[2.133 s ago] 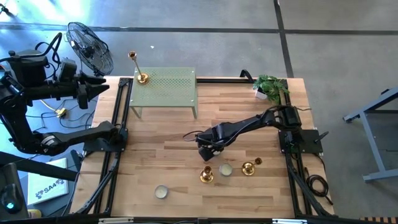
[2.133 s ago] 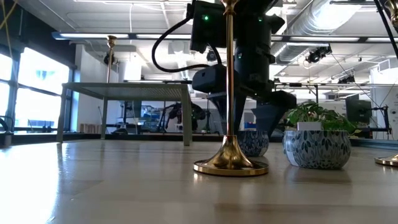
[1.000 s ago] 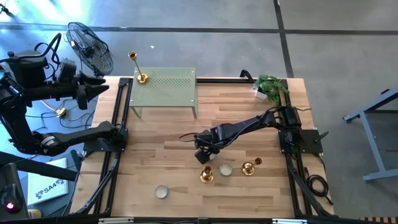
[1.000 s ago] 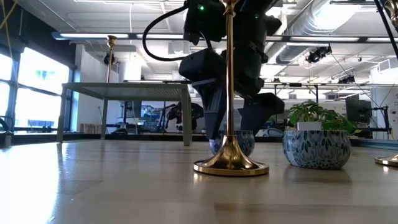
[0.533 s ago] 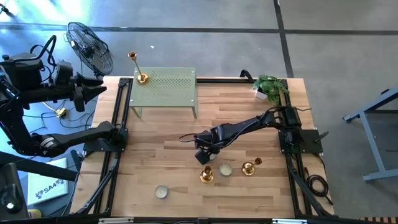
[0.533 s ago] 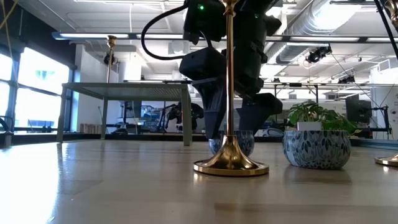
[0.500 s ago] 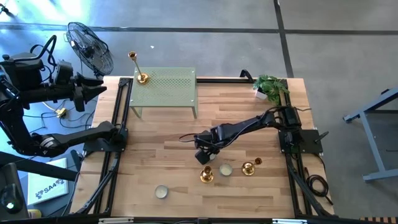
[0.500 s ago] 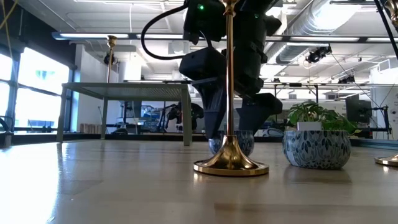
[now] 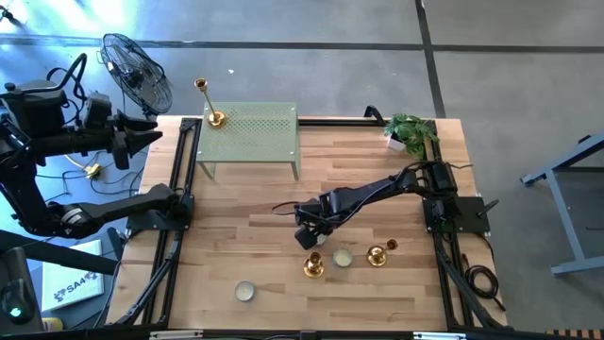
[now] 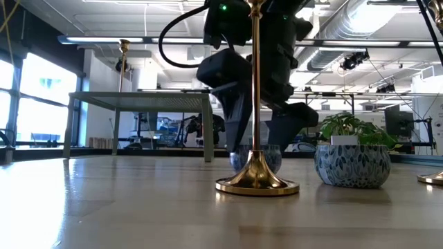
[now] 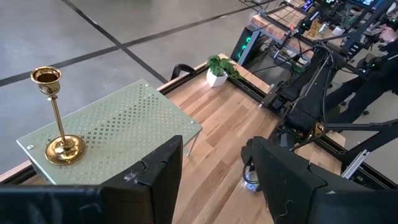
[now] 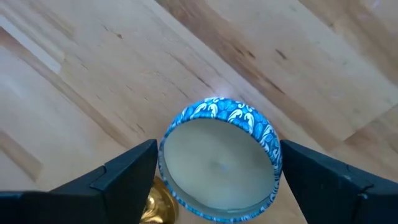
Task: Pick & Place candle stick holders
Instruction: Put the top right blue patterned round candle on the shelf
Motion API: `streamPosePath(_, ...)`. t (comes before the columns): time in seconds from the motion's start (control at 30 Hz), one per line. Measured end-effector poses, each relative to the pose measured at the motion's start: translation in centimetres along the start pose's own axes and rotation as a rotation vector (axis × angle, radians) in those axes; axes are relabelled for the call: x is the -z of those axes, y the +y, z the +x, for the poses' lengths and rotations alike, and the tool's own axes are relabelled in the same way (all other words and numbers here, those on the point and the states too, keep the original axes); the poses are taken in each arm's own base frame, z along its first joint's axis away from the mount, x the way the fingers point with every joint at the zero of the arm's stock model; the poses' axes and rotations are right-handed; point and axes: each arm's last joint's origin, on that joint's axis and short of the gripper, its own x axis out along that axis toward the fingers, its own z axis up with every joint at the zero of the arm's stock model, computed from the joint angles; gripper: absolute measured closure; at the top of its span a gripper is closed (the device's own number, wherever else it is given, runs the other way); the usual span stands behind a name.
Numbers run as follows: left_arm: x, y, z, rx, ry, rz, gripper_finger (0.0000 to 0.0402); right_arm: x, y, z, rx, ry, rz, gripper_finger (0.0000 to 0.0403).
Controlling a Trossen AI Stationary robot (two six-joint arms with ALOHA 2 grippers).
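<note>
3 gold candle stick holders, all upright: a tall one (image 9: 215, 117) on the green rack's corner, 2 more (image 9: 313, 266) (image 9: 377, 255) on the table's front half.

one candlestick (image 9: 209, 104) on rack (image 9: 250, 132), two (image 9: 313, 264) near candle (image 9: 343, 257)

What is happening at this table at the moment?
The right gripper hangs open above the wooden table, near a blue patterned candle tin and a tall candlestick. Another candlestick stands nearby, and a third stands on the green perforated stand. The left gripper waits, open, by the table's left edge.
</note>
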Motion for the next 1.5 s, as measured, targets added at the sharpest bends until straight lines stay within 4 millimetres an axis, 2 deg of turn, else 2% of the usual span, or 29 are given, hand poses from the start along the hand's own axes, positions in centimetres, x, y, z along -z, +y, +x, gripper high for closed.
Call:
streamPosePath(0.3, 0.0, 0.0, 0.0, 0.0, 0.0, 0.0, 0.0211, 0.1, -0.1, 0.0, 0.003, 0.025, 0.005, 0.0075)
streamPosePath(0.87, 0.0, 0.0, 0.0, -0.004, -0.001, 0.0, 0.0211, 0.5, -1.2, -0.1, 0.137, 0.02, 0.068, 0.0075)
streamPosePath(1.2, 0.0, 0.0, 0.0, -0.003, -0.001, 0.0, 0.0211, 0.5, -1.6, 1.3, 0.182, 0.055, 0.086, 0.0077)
streamPosePath(1.5, 0.0, 0.0, 0.0, 0.001, -0.001, 0.0, 0.0211, 0.5, -1.7, 1.4, 0.191, 0.05, 0.083, 0.0116)
